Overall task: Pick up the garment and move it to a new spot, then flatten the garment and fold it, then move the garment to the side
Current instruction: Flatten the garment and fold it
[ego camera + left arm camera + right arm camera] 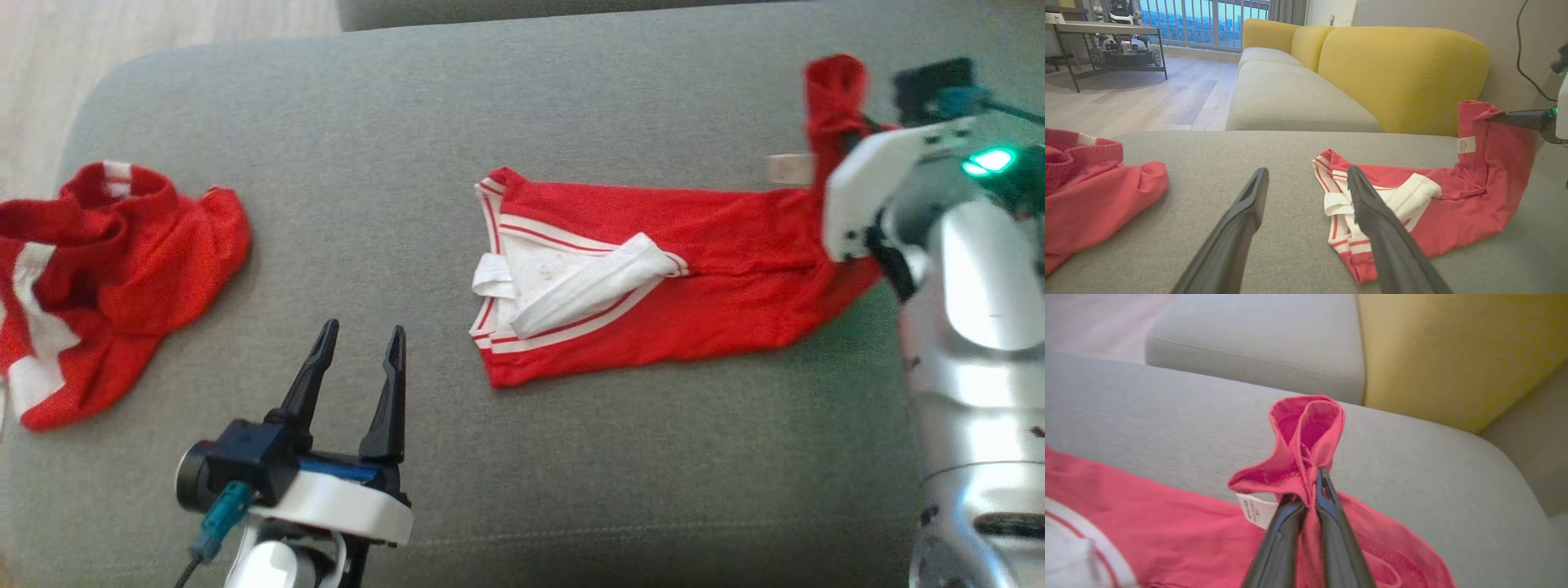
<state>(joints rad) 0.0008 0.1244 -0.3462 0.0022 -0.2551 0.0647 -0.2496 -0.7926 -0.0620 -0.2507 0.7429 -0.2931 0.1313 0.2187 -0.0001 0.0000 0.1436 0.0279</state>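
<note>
Dark left gripper (363,330): jaws spread, empty, over cushion (571,490).
Garment (718,269): mid-cushion, mostly lying flat-ish, rumpled, white trim bunched.
Right gripper (1318,477): jaws pinching garment's right end, raised.
Progress: looks like fold stage; rest of fold, set-aside left.

Landmark: a wide grey woven-fabric seat cushion (571,465) is spreading across the foreground.
Sofa: a rounded yellow upholstered backrest (1404,77) is rising just behind the cushion.
Floor: pale wood-plank flooring (1147,96) is stretching beyond the cushion.
Table: a dark metal-framed table (1106,28) is standing well beyond the cushion.
Window: tall railed glazing (1208,22) is letting daylight in, farthest from the cushion.
</note>
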